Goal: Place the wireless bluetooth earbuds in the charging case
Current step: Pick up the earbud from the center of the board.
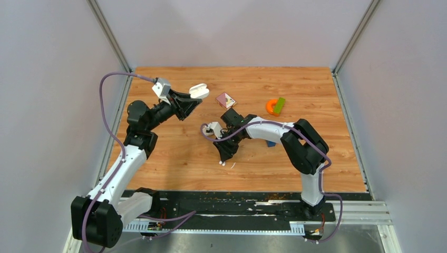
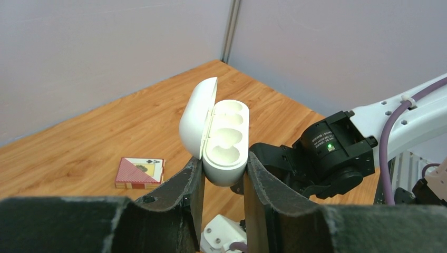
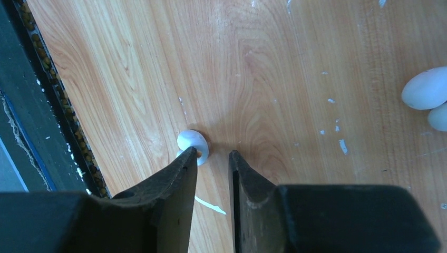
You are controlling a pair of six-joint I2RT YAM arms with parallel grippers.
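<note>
I see the cream-white charging case (image 2: 226, 142) raised off the bench, clamped low in the left gripper (image 2: 225, 168), lid swung open, both sockets empty. The two tiny white earbuds (image 1: 222, 164) lie well apart on the bench, one bud (image 3: 192, 143) just beside a right gripper (image 3: 213, 155) fingertip.

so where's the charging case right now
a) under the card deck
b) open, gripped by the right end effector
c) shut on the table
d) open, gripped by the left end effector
D: the left wrist view shows the charging case clamped in the left end effector, hinged open.
</note>
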